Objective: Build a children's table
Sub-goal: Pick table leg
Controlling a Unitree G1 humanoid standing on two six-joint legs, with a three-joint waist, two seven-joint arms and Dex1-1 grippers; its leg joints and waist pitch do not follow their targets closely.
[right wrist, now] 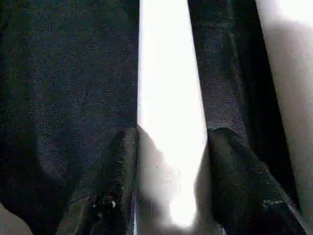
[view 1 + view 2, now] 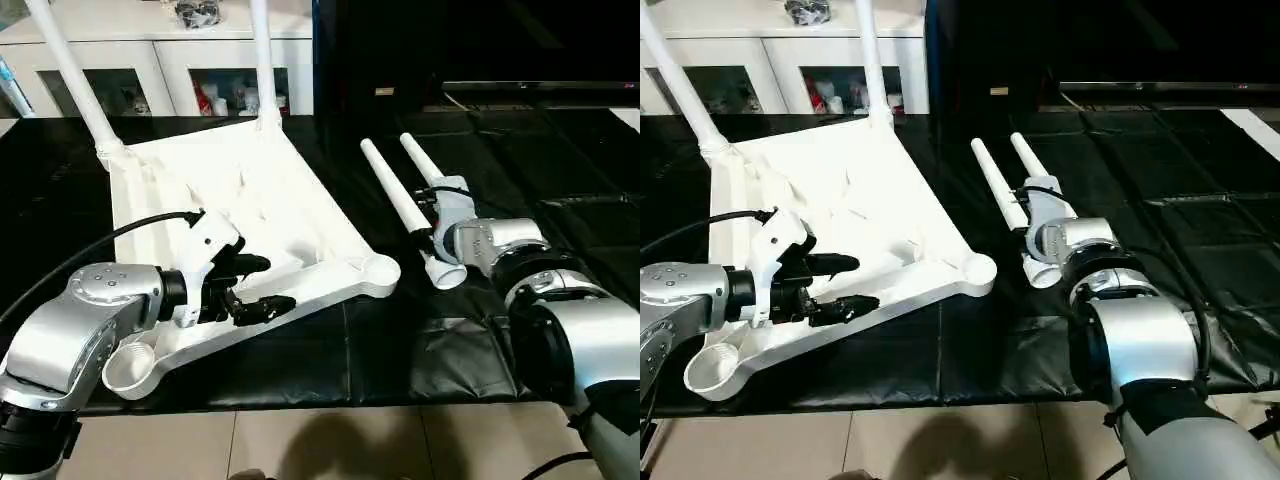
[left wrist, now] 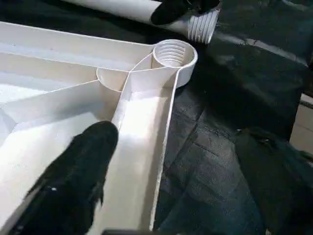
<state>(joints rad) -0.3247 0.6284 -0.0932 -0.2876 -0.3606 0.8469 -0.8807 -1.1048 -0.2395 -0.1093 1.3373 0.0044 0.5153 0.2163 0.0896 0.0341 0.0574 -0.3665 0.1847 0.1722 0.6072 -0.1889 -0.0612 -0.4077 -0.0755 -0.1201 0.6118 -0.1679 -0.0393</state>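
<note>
Over the near rim, left side: my left gripper (image 2: 262,287) hangs with its fingers (image 3: 80,166) spread wide, holding nothing.
Tabletop: I see the tabletop (image 2: 240,200) lying underside up on the black worktop (image 2: 560,170), two legs (image 2: 262,55) standing in its far sockets.
Near corner socket: the socket (image 3: 171,53) sits bare.
Loose legs: two legs (image 2: 392,190) lie side by side right of the tabletop.
Right side: my right gripper (image 1: 171,147) has its fingers (image 1: 244,181) on either side of one leg, touching it.

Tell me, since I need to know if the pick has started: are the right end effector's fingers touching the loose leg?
Touching. In the right wrist view both black fingers lie against the sides of the white leg, with no gap visible either side.
</note>
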